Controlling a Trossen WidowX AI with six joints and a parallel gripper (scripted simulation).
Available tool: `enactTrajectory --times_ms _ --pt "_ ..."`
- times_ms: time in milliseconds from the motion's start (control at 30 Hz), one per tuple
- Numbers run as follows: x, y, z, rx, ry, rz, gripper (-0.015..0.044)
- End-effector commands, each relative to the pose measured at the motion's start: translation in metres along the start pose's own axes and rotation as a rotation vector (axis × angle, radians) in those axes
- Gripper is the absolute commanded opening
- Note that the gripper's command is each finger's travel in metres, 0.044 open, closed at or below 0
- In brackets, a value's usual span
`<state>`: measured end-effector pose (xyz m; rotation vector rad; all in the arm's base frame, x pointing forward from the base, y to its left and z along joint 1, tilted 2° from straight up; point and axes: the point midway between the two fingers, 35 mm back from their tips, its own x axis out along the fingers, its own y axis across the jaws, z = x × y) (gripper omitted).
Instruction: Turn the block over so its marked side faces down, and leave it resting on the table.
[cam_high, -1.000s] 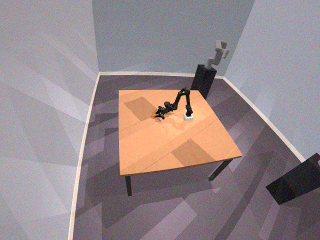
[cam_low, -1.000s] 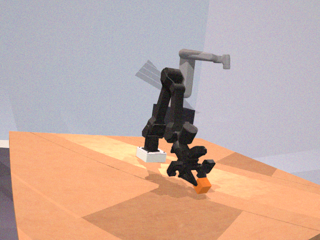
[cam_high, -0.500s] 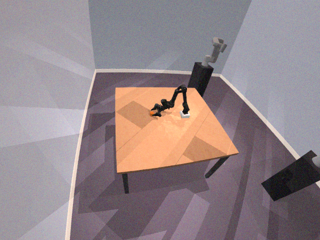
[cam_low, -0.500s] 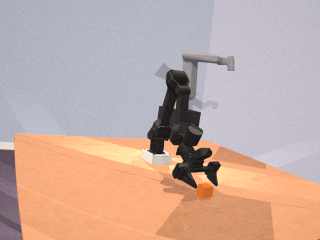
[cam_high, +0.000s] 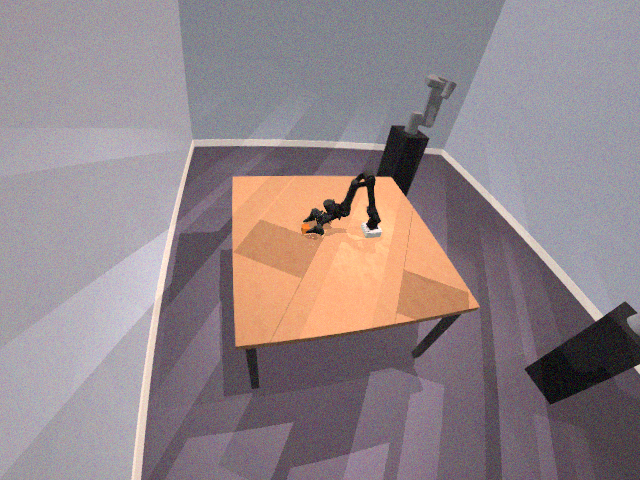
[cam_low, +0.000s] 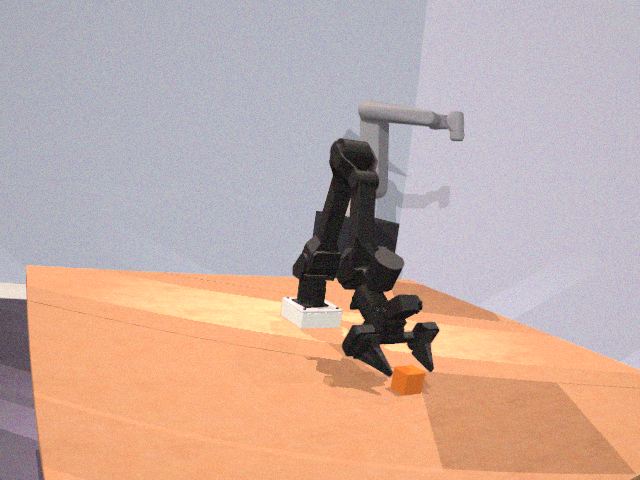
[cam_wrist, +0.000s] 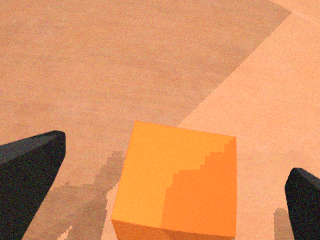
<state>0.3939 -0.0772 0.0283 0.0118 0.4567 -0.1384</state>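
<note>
The orange block (cam_high: 305, 228) (cam_low: 407, 380) (cam_wrist: 175, 177) sits on the wooden table (cam_high: 289, 310) (cam_low: 180, 413) (cam_wrist: 75, 60), looking flat on one face. My gripper (cam_low: 410, 372) (cam_wrist: 176, 160) is open wide and empty, low over the table and tilted downward. In the wrist view one finger is on each side of the block, with a gap on both sides. No marking shows on the faces in view; the underside and the far faces are hidden.
The arm's white base (cam_high: 371, 230) (cam_low: 311, 314) stands on the table behind the gripper. A grey arm (cam_high: 433, 103) (cam_low: 398, 113) on a black pedestal (cam_high: 402, 155) stands beyond the table. Another black pedestal (cam_high: 584, 356) is at the lower right. Shadows cross the table top.
</note>
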Motion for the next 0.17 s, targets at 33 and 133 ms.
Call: enactTrajectory --times_ms 33,133 --pt "-0.0002 0.0005 0.0002 -0.005 -0.002 0.004 0.044" --pt "-0.0002 0.0005 0.0002 -0.005 -0.002 0.004 0.044"
